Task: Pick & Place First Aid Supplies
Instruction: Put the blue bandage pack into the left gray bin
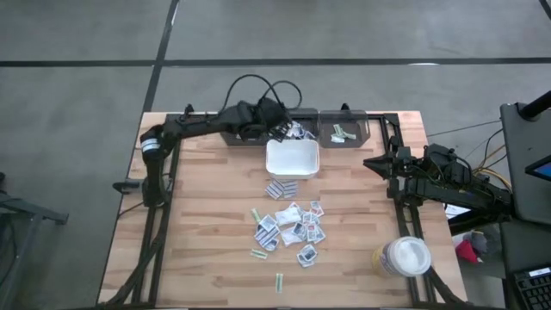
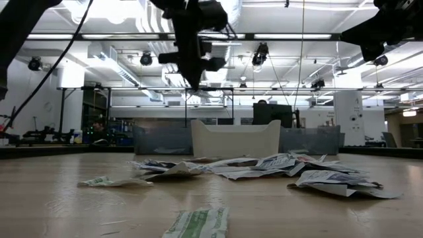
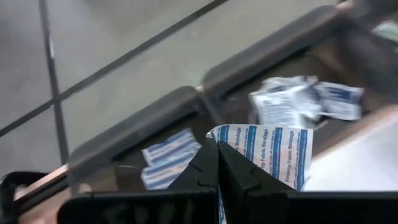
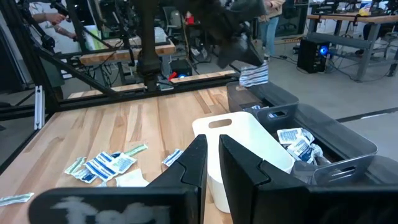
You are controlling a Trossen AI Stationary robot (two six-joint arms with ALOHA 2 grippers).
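Pale wooden planks make up the surface (image 1: 207, 215), which sits on a grey floor in the high view, with dark bins (image 1: 344, 129) lined along its upper edge. In the upper middle of that frame the left gripper (image 1: 280, 123) hangs over the bin row, just above the white tray (image 1: 293, 159). Its fingers (image 3: 202, 171) are pressed together and clamped on a blue-striped packet (image 3: 270, 149); in the left wrist view the packet sticks out past the fingertips toward the right of the frame, its striped face partly visible, with more packets (image 3: 298, 102) lying in the bin compartments beneath it. In the right wrist view the same packet dangles from the left gripper at the upper middle of the frame, above the bins and clear of their contents. The low view shows that gripper raised well above the tray's wall in the upper middle of the frame. Loose first aid supplies (image 1: 288, 226) lie scattered in the centre of the high view, below the tray, with a few narrow pale strips (image 1: 279, 282) toward the lower edge. A round white-lidded jar (image 1: 405, 257) stands at the lower right. The right gripper (image 1: 379, 164) waits at the right edge of the surface, well apart from the pile, its fingers (image 4: 193, 165) nearly together with a narrow gap and nothing between them.
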